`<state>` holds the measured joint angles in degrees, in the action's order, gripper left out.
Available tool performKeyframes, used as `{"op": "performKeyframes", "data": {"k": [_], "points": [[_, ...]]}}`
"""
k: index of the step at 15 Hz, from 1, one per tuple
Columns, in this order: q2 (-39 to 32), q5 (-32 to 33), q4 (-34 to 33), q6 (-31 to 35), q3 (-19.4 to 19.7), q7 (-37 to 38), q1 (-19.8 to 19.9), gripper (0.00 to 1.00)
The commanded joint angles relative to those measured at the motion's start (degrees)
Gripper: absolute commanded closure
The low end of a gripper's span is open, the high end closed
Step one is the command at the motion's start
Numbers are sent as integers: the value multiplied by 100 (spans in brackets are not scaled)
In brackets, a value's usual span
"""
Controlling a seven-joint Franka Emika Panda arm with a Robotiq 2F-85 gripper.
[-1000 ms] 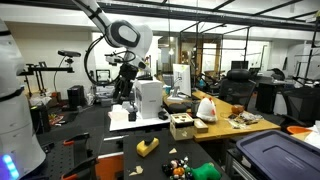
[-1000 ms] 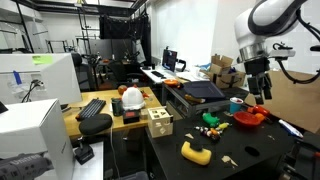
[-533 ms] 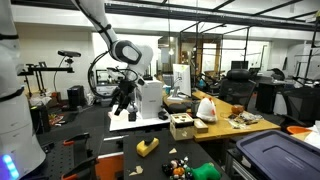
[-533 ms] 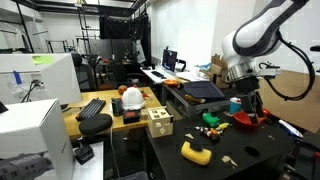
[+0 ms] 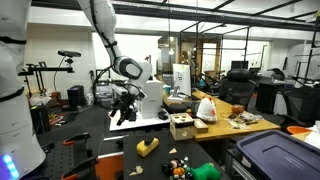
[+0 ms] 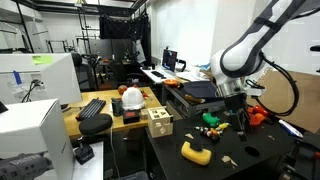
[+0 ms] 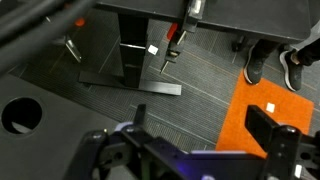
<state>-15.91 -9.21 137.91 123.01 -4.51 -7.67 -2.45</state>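
Small green toy point(image 6: 210, 120) on dark table point(image 6: 255, 152), well away from wide-spread, empty end effector point(image 6: 238, 118).

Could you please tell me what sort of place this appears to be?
Most likely a robotics lab or workshop: there is a keyboard and a monitor, metal framing overhead, and a robot arm's gripper over a black table.
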Motion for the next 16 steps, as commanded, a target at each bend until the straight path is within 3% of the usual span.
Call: {"op": "performKeyframes", "data": {"k": [1,10,16], "points": [[-566,18,-271,644,-86,160,-106,0],[-1764,51,-853,2597,-219,825,-400,0],[-2228,628,-1112,3939,299,1607,-1078,0]]}}
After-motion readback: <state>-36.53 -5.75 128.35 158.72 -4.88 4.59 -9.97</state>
